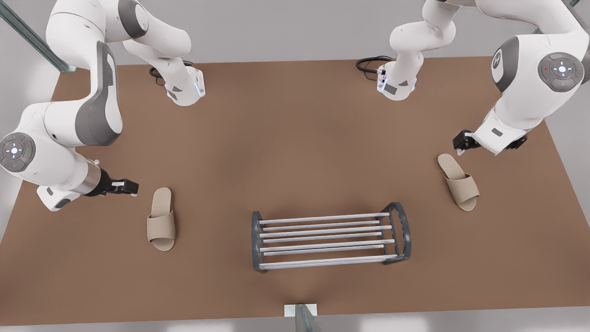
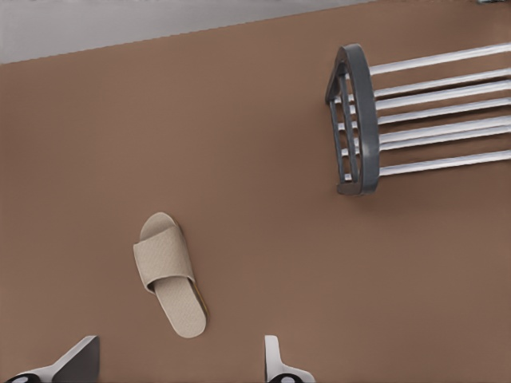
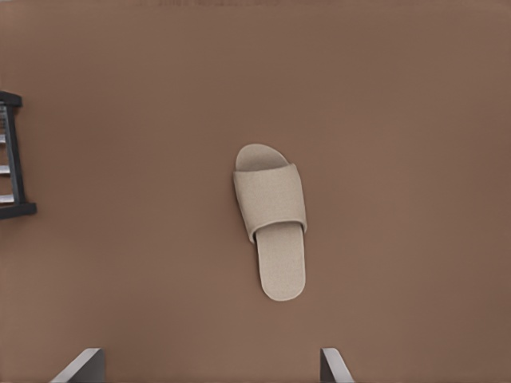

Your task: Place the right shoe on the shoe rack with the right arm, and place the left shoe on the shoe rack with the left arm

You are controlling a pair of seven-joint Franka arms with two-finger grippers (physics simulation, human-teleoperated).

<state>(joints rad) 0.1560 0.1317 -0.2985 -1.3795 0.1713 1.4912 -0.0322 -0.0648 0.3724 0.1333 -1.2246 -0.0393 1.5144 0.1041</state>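
The left shoe (image 1: 456, 181) (image 2: 170, 274), a beige open-toe slipper, lies flat on the brown table at the front view's right, slightly angled. My left gripper (image 1: 462, 142) (image 2: 177, 364) hovers open just behind its heel, holding nothing. The right shoe (image 1: 162, 219) (image 3: 271, 219), a matching slipper, lies flat at the front view's left. My right gripper (image 1: 130, 186) (image 3: 209, 365) hangs open beside its heel end, apart from it. The shoe rack (image 1: 325, 240) (image 2: 360, 120) (image 3: 14, 159), silver bars between dark grey arched ends, stands between the two shoes with nothing on it.
Both arm bases (image 1: 184, 87) with black cables are bolted at the far side of the table (image 1: 295, 138). A small metal bracket (image 1: 302, 316) sits at the near edge. Open brown surface lies between each shoe and the rack.
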